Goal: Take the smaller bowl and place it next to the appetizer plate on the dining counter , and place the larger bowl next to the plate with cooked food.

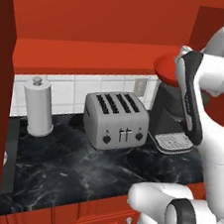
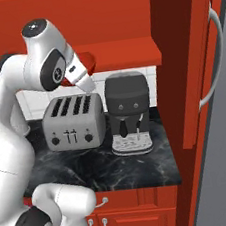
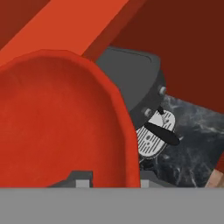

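The smaller bowl [image 1: 164, 70] is a glossy red shallow bowl held up high, just under the red wall cabinet and above the coffee machine. My gripper [image 1: 175, 76] is shut on its rim. In the right base view the smaller bowl [image 2: 86, 63] peeks out behind the hand [image 2: 76, 75]. Seen from the hand, the bowl's red inside [image 3: 61, 122] spreads across the left, with its rim pinched between my gripper's [image 3: 111, 181] tips. The larger bowl, both plates and the dining counter are out of view.
A black marble worktop [image 1: 76, 169] carries a steel toaster [image 1: 116, 120], a dark coffee machine [image 2: 129, 112] and a paper towel roll [image 1: 38, 106]. Red wall cabinets [image 1: 96, 17] hang close overhead. A tall red panel and a grey fridge door with handle [image 2: 214, 61] stand at the right.
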